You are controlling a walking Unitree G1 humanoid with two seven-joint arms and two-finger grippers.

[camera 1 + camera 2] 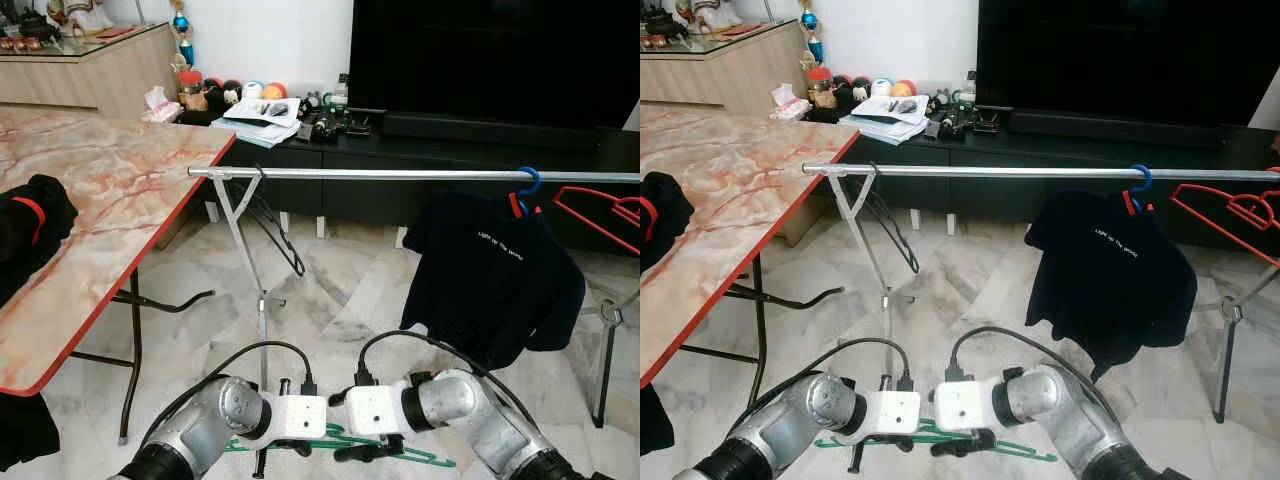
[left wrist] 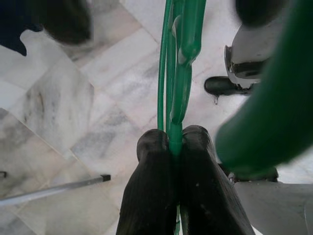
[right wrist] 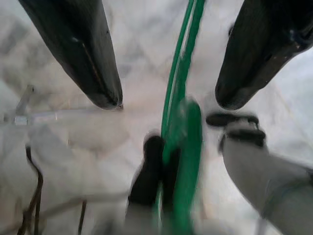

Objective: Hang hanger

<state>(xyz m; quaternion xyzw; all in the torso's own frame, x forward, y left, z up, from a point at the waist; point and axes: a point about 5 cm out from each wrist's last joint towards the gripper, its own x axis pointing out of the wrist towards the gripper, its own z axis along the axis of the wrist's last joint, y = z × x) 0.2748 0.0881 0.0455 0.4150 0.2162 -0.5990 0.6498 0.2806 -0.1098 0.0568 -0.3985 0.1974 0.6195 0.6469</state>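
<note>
A green hanger (image 1: 405, 455) hangs low in front of me, well above the marble floor. My left gripper (image 2: 171, 139) is shut on its thin green wire, the two black fingers pinched tight on it. My right gripper (image 3: 166, 100) is open, one finger on each side of the same hanger without touching it. Both wrists meet at the bottom of the eye views. Ahead, a silver rail (image 1: 400, 174) runs across at chest height. A black T-shirt (image 1: 490, 280) on a blue hanger (image 1: 527, 184) hangs from it on the right.
A marble-topped table (image 1: 110, 190) with a red edge stands on my left, with a black garment (image 1: 30, 220) on it. A black wire hanger (image 1: 283, 238) dangles at the rail's left leg. Red hangers (image 1: 600, 212) sit at the far right. A dark TV console (image 1: 450, 150) lies behind.
</note>
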